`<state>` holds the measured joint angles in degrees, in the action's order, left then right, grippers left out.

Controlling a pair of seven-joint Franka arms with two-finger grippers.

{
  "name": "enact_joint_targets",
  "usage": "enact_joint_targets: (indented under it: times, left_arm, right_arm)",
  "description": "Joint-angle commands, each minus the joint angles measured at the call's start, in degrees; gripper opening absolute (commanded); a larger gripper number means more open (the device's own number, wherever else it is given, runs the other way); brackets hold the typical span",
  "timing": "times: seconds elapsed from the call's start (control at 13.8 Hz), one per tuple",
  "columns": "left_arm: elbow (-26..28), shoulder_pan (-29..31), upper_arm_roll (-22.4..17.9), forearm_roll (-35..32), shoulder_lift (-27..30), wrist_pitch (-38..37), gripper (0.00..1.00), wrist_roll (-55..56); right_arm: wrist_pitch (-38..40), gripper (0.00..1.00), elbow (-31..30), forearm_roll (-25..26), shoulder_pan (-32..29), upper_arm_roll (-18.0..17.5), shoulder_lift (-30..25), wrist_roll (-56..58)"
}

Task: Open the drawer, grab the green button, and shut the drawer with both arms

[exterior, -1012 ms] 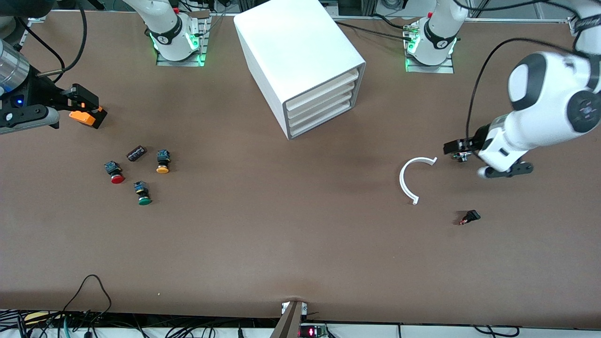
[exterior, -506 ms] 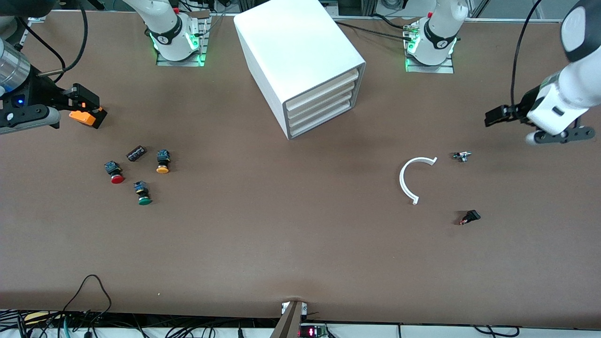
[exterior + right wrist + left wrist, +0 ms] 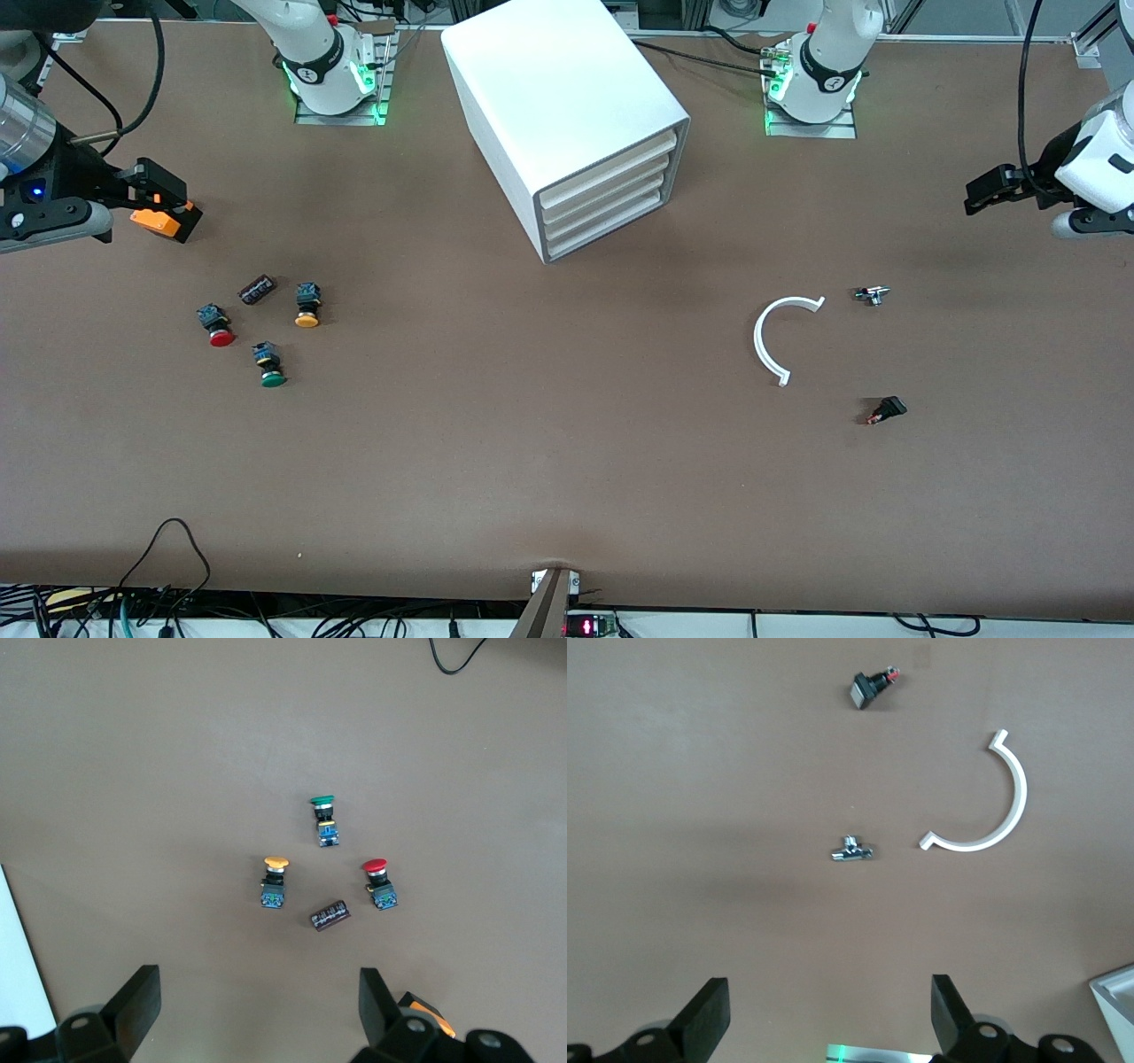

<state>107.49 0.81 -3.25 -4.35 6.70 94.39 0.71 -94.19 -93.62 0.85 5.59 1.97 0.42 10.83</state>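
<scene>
The white cabinet (image 3: 549,89) stands at the table's middle, near the arm bases. Its lowest drawer (image 3: 604,233) is shut, like the three fronts above it. The green-capped button (image 3: 268,365) lies on the table toward the right arm's end, and also shows in the right wrist view (image 3: 325,820). My right gripper (image 3: 168,206) is open and empty above the table at that end, well apart from the button (image 3: 257,1010). My left gripper (image 3: 979,193) is open and empty above the left arm's end (image 3: 831,1019).
A red-capped button (image 3: 217,325), a yellow-orange-capped button (image 3: 307,306) and a small black part (image 3: 257,289) lie beside the green one. A white C-shaped piece (image 3: 769,341), a small metal part (image 3: 872,294) and a black switch (image 3: 887,409) lie toward the left arm's end.
My left gripper has drawn away from the small metal part, leaving it on the table, and moved toward the left arm's end. The right arm has not moved.
</scene>
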Motion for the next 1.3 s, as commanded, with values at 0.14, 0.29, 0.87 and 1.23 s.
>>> enact_joint_targets:
  times: [0.14,0.29,0.87,1.23]
  left_arm:
    - [-2.98,2.7,4.56,-1.71,-2.04,0.19,1.0,2.97]
    - [-5.61,3.32,5.97,-0.92,-2.39,-1.56,1.0,5.52]
    - [-8.52,3.41,5.18,5.76,-3.97,-0.52,1.0,1.95]
    - [-8.52,3.06,4.74,4.8,-4.23,0.01,1.0,0.35]
  right_arm:
    - [0.68,0.99,1.34,0.2,0.21,-0.13,0.46,-0.72]
    - [0.76,1.0,1.34,0.29,0.21,-0.13,0.37,-0.72]
    - [0.5,1.0,1.34,0.11,0.13,-0.04,0.55,-0.81]
    - [0.5,0.99,1.34,0.11,-0.05,-0.04,0.55,-0.81]
